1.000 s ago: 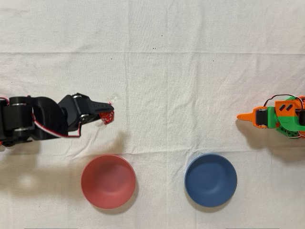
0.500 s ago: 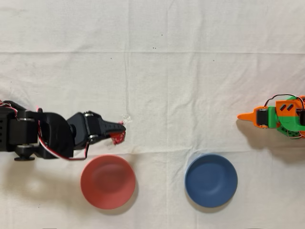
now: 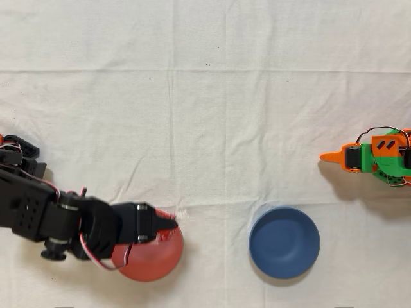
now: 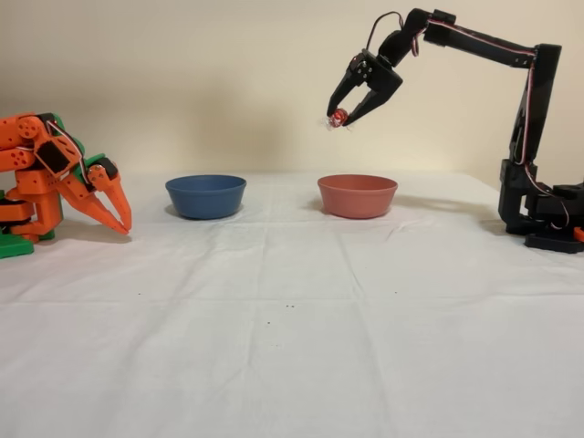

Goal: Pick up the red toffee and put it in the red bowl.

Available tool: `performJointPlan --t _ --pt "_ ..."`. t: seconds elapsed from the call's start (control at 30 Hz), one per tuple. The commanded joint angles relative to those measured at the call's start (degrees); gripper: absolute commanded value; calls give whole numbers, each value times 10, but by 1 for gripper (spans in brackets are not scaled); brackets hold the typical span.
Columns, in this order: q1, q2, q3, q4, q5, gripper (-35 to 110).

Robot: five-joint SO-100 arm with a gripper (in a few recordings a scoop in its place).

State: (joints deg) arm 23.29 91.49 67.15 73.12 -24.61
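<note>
A table (image 4: 292, 347) draped in a white, creased cloth (image 3: 212, 102) is seen. In the fixed view, the red bowl (image 4: 357, 195) and a dark blue bowl (image 4: 205, 195) are set near the far edge, side by side but well apart. The base of the black arm (image 4: 547, 224) is stood at the right edge, and the idle orange arm (image 4: 41, 192) at the left edge. Fold lines are seen across the cloth.

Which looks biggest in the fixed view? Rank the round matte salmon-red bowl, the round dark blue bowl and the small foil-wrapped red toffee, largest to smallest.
1. The round matte salmon-red bowl and the round dark blue bowl: they look alike in size, so I won't rank them.
2. The small red toffee, held high in the black arm's gripper, is far smaller.
</note>
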Motion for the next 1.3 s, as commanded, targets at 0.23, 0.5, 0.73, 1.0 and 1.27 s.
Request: performJointPlan --t 0.23,0.5,0.73,1.0,1.27 --pt "64 -3 -92 25 -18 11" --pt "98 -15 -80 22 -28 11" --pt "109 -29 -41 -1 -38 11" --pt "128 -37 -5 -25 -51 11" --pt "143 -29 -3 -25 -58 12"
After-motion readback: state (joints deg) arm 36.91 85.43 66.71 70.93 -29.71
